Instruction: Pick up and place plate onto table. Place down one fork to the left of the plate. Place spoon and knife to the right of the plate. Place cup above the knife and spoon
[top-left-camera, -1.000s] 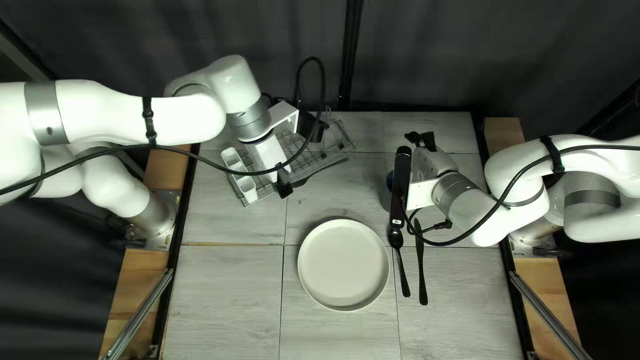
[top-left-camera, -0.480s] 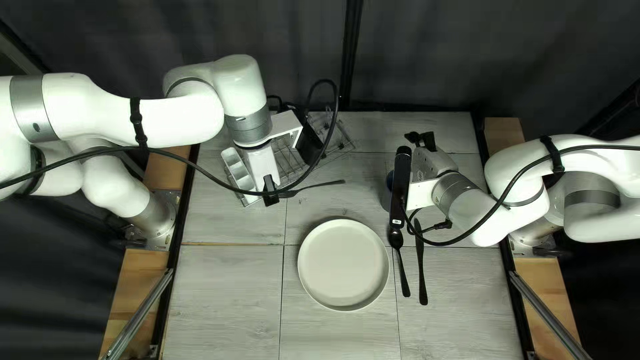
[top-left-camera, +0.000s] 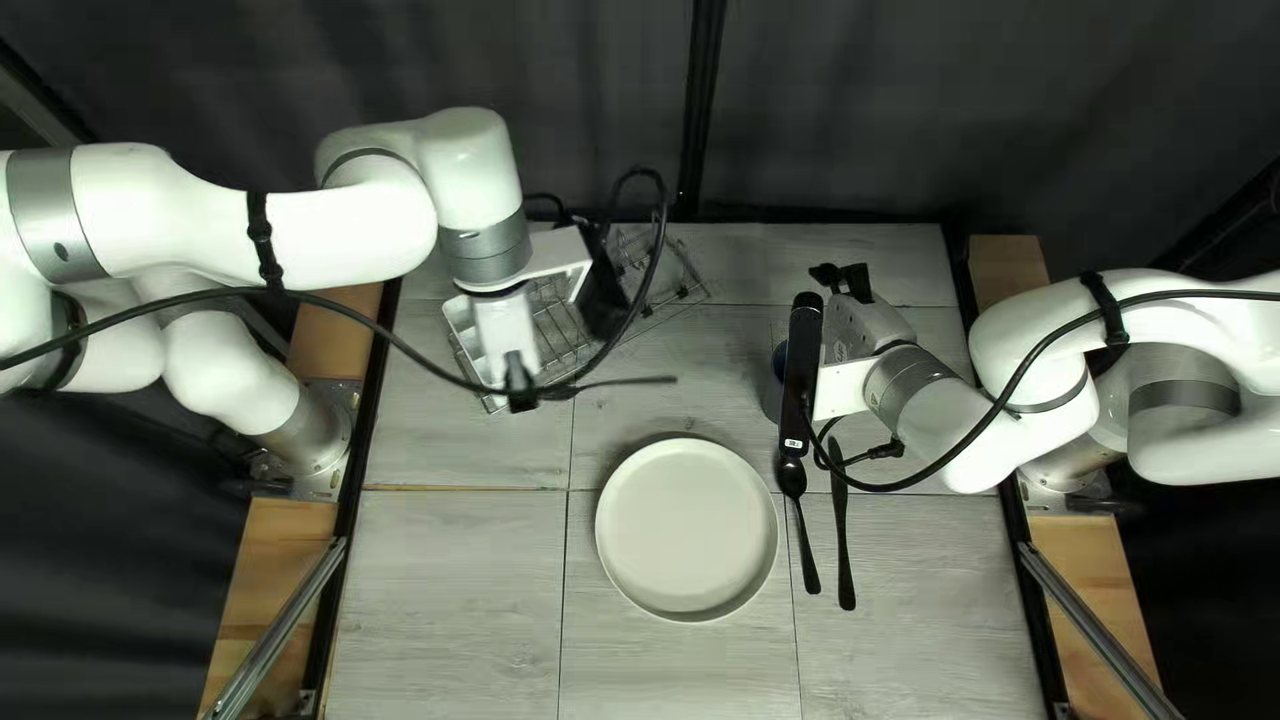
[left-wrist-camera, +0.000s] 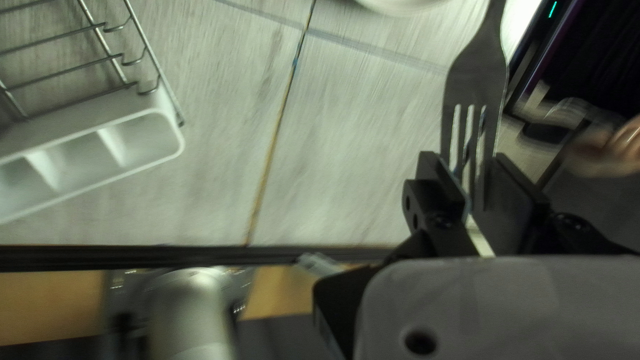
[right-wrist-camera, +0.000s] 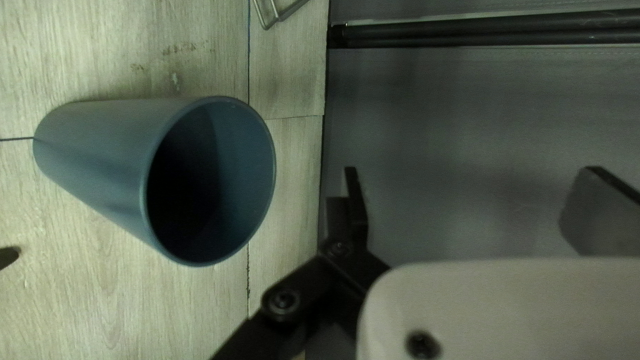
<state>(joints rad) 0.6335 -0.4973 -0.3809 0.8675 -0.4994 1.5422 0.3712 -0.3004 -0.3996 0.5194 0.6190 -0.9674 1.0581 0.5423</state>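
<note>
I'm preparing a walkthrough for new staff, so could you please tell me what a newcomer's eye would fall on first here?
Probably the pale round plate, near the middle of the table. Next, the dark fork, its tines clamped in the left gripper, and the blue cup beside the open right gripper.

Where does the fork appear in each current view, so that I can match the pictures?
Top left view: near its middle, the fork extends from my left gripper toward the view's right.
Left wrist view: its tines sit between the gripper's fingers.
Right wrist view: not in it.
Shared landmark: the dish rack, just a bit of wire in the right wrist view.
</note>
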